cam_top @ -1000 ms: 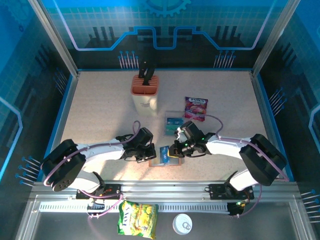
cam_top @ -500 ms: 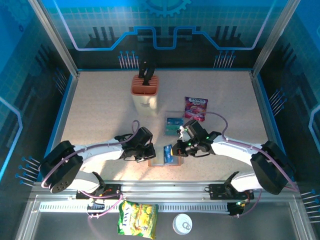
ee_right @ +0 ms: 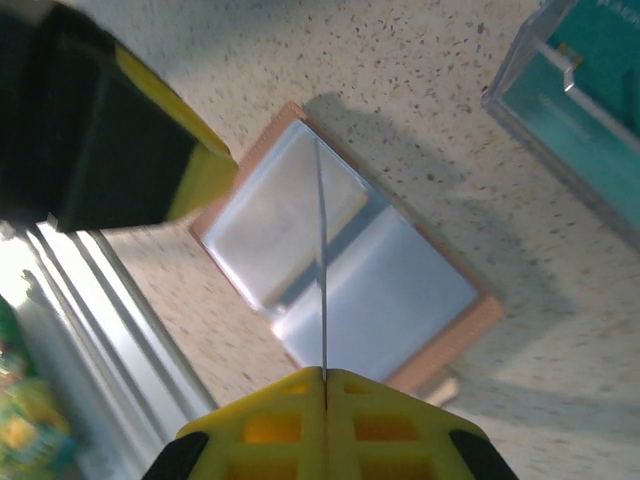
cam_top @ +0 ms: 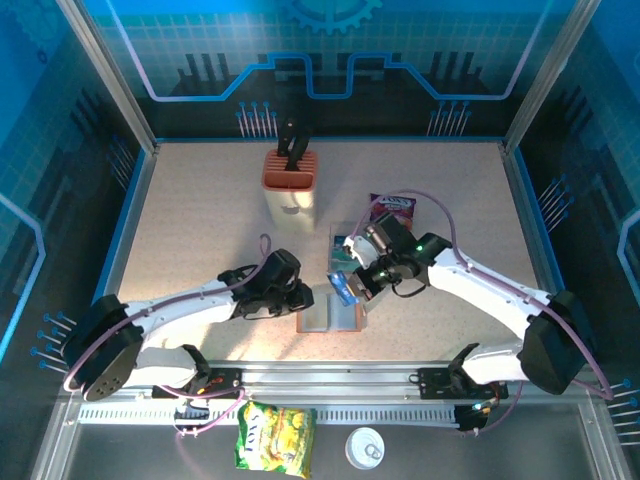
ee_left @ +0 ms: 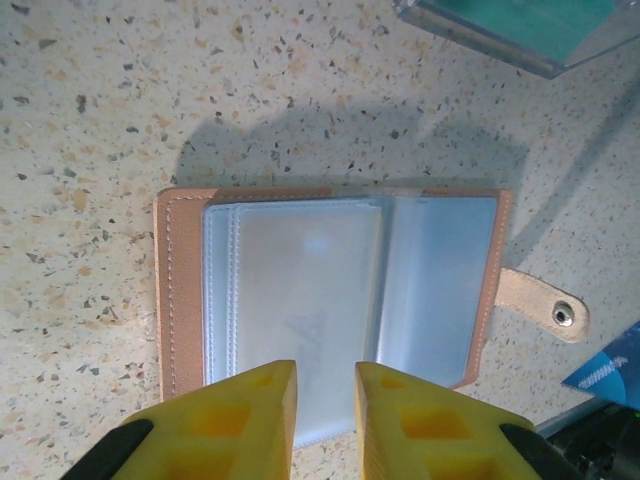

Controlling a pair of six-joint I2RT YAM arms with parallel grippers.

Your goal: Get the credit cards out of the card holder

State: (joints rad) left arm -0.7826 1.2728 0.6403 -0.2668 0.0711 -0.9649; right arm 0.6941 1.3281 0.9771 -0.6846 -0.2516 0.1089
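Note:
The brown card holder [cam_top: 330,316] lies open and flat on the table, its grey-blue sleeves [ee_left: 300,290] facing up. My right gripper [cam_top: 358,284] hangs just above its far edge, shut on a blue credit card [cam_top: 342,288]. That card appears edge-on in the right wrist view [ee_right: 322,270], rising from the right gripper [ee_right: 325,378]. My left gripper [cam_top: 303,298] sits at the holder's left edge. In the left wrist view the left gripper [ee_left: 325,390] stands slightly open over the sleeves, with nothing between its fingers. More teal credit cards lie in the clear tray [cam_top: 334,235].
A purple snack packet [cam_top: 392,212] lies behind the tray, and the orange-topped knife block [cam_top: 290,185] stands at the back left. A yellow snack bag [cam_top: 275,437] and a white lid [cam_top: 365,448] rest below the table's front rail.
My right gripper has pulled the blue card up out of the holder and towards the back. My left gripper has opened a little, letting go of the holder.

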